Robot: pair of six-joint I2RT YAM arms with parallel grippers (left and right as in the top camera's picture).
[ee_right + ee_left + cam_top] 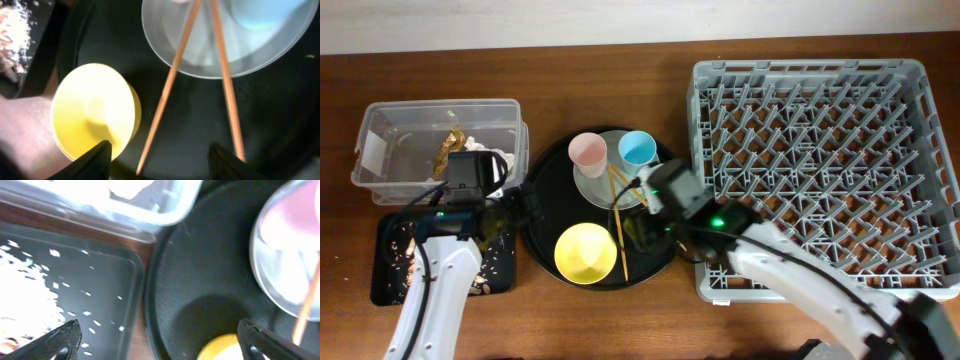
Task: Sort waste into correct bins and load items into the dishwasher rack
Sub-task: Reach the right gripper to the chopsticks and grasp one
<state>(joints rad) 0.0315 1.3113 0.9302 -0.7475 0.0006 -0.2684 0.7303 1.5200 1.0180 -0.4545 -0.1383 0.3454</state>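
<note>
— Where are the two thin wooden chopsticks [169, 90] lying for us?

— We are seeing them straight ahead of the right pincer [160, 147], whose fingers are standing spread wide with nothing between them. Their long axes are running away from the pincer. The far ends are resting close together on the pale grey round plate [260, 47], and the near ends are fanning apart over the large round black tray [195, 120]. One near tip is pointing into the gap between the fingers, while the other is ending just beside one finger.

— And what are we finding to the side?

— The yellow bowl [95, 115] is sitting upright just beside the other finger, on the same round tray. The small light-blue cup [265, 12] is showing at the plate's far edge.

— How are we reading the left pincer [159, 327]?

— It is gaping open too, empty, and hovering where the shallow black rectangular tray [100, 270] is meeting the round tray. Beige-brown shredded food scraps [25, 285] are lying in that shallow tray, out towards one finger. The clear rectangular plastic tub [150, 205] is sitting ahead of the fingertips, and from overhead we are spotting the shiny brown-gold wrapper [450, 148] inside it.
</note>
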